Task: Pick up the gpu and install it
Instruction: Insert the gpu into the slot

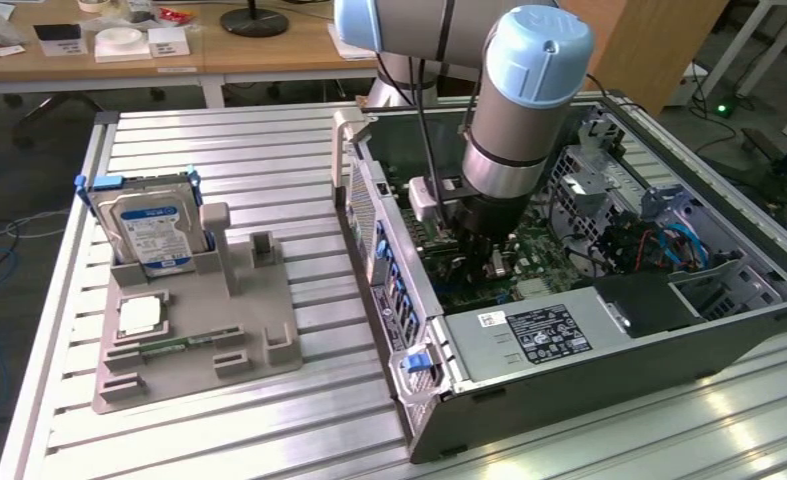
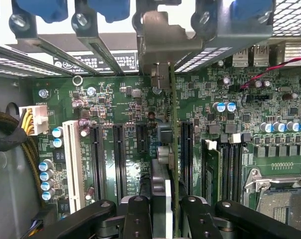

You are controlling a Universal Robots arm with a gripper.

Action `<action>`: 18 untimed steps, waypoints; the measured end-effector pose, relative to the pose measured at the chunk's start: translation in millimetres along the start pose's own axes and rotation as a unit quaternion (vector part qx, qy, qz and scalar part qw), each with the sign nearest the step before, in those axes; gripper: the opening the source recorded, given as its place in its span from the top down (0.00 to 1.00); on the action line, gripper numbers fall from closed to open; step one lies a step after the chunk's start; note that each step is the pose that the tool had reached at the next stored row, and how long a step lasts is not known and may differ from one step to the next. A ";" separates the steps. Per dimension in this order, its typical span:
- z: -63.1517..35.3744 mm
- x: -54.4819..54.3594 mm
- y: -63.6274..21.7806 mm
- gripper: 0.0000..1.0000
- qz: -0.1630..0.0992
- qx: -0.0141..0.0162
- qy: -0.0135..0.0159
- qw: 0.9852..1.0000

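The gripper (image 2: 162,209) is down inside the open computer case (image 1: 713,330), its black fingers (image 2: 135,211) pinching the gpu (image 2: 173,149) edge-on between them. In the wrist view the gpu stands upright over the green motherboard (image 2: 130,104), its thin green board running along the line of the black expansion slots (image 2: 118,159), with its silver metal end bracket (image 2: 162,37) up against the case's rear slot openings. Whether the card's lower edge is seated in a slot cannot be told.

In the exterior view, the arm (image 1: 520,100) reaches down into the case, just behind the power supply (image 1: 540,335) with its black label. Well apart from the case, toward the exterior view's left, a grey parts holder (image 1: 193,340) lies on the slatted table (image 1: 233,150), with 1 hard drive (image 1: 153,225) standing upright in it.
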State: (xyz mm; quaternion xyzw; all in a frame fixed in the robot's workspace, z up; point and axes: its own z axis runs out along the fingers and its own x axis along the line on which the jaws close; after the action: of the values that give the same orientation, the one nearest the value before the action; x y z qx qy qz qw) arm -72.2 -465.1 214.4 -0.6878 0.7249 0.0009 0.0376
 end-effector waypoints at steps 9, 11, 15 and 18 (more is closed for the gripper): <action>0.9 -0.4 0.4 0.71 0.001 0.001 -0.001 1.000; -2.5 -0.3 0.0 0.65 0.000 0.000 -0.001 1.000; -19.4 -1.2 -0.9 0.65 0.000 0.001 0.000 1.000; -32.9 -2.0 -1.5 0.65 0.000 0.001 0.000 1.000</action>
State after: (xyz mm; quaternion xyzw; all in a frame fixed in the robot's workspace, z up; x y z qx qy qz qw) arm -72.3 -465.0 247.4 -0.6877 0.7250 0.0006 0.0383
